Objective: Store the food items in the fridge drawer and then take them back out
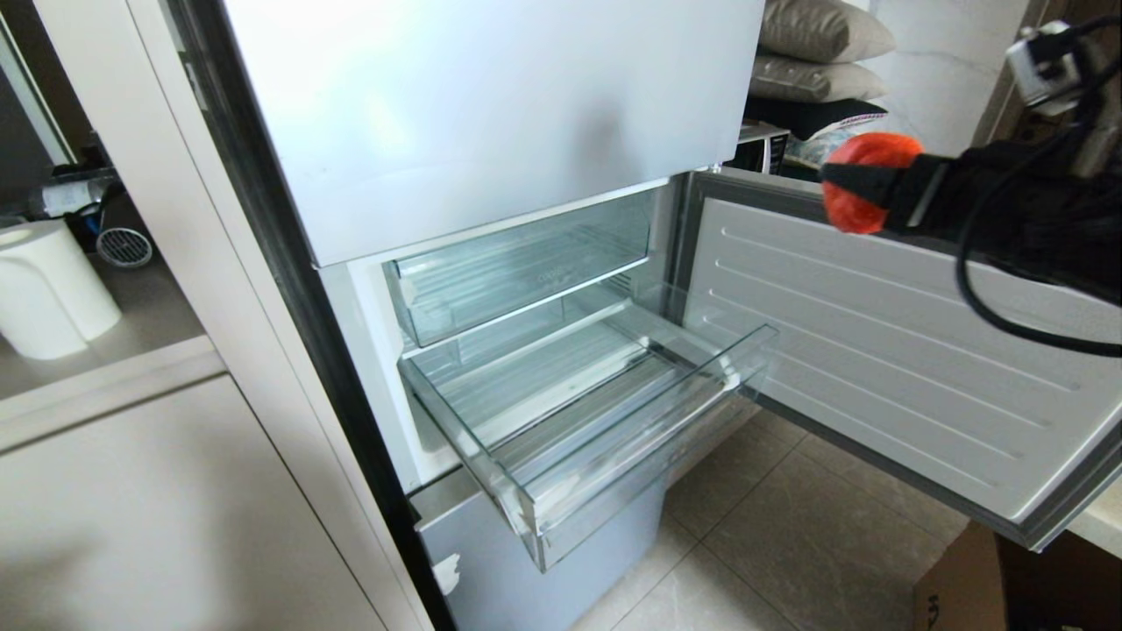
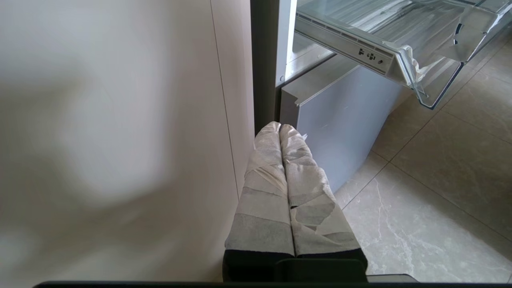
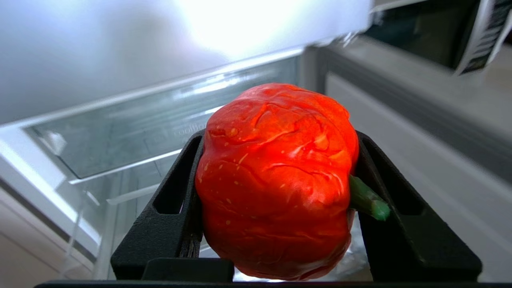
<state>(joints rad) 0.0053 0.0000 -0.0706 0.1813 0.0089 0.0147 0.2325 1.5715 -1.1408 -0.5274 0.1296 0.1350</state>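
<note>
While gripping the bumpy fruit between the two black fingers of the right gripper, carrying it high over the open door, well apart from the drawer. Fingers standing about half apart, pressing on both flanks of the fruit, its green stem poking against one finger. Drawer lying pulled out, below and ahead of the fingertips, under the upper drawer; nothing showing on its ribbed base. Red fruit showing in the head and right wrist views.

Judging the step as bringing the fruit in for storing. Doing it well probably calling for: swinging across until the fruit is hanging over the middle of the tray, clearing the thick front lip and staying beneath the upper drawer's edge; lowering close to the ribs before loosening, since a round fruit is likely to roll; keeping the squeeze gentle, the skin already looking wrinkled.

Left gripper idling low beside the cabinet, taped fingers pressed together on nothing.
</note>
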